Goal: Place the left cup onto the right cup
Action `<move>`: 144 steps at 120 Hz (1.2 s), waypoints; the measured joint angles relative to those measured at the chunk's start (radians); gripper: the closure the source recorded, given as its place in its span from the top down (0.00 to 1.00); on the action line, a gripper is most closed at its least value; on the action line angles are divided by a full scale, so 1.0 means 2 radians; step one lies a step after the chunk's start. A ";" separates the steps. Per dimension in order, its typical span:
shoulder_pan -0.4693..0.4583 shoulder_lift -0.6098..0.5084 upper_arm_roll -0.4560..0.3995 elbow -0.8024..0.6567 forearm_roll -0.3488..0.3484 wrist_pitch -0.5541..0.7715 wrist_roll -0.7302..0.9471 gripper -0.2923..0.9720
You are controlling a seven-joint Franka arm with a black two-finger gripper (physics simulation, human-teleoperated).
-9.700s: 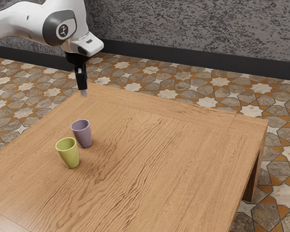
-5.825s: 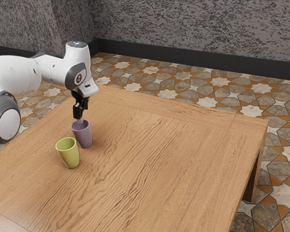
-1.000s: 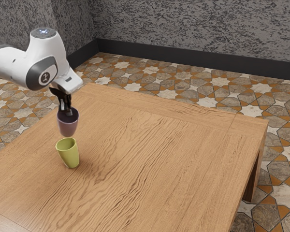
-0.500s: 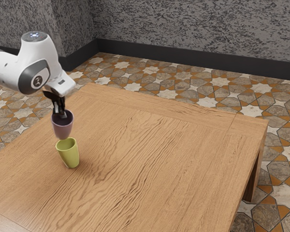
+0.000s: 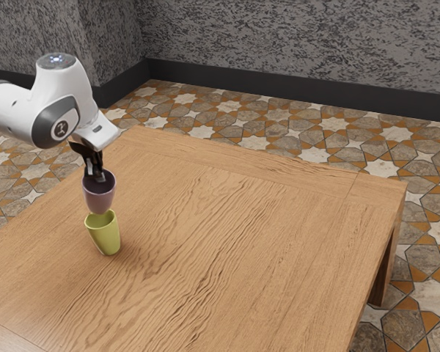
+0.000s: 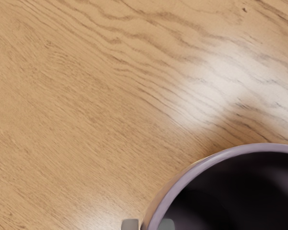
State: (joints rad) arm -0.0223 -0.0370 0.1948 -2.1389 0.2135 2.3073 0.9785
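My gripper (image 5: 95, 174) is shut on the rim of the purple cup (image 5: 99, 193), which hangs upright in the air. Its base sits right at the mouth of the green cup (image 5: 103, 232), which stands on the wooden table (image 5: 235, 242) near the exterior view's left edge. Whether the two cups touch I cannot tell. In the wrist view the purple cup's rim and dark inside (image 6: 230, 191) loom large just under my hand, with bare wood grain around them. The green cup's mouth is hidden by the purple cup.
The table stretches wide toward the exterior view's right. Its far edge and right corner drop to a patterned tile floor (image 5: 315, 132). A rough grey wall (image 5: 293, 37) runs behind.
Since a second ago the purple cup has come down and settled over the green cup; half a second ago it hung slightly further left and higher.
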 joint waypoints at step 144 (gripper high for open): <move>-0.007 0.009 -0.001 -0.024 -0.013 0.008 -0.015 0.15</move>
State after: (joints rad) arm -0.0365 -0.0190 0.1938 -2.1864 0.1879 2.3235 0.9482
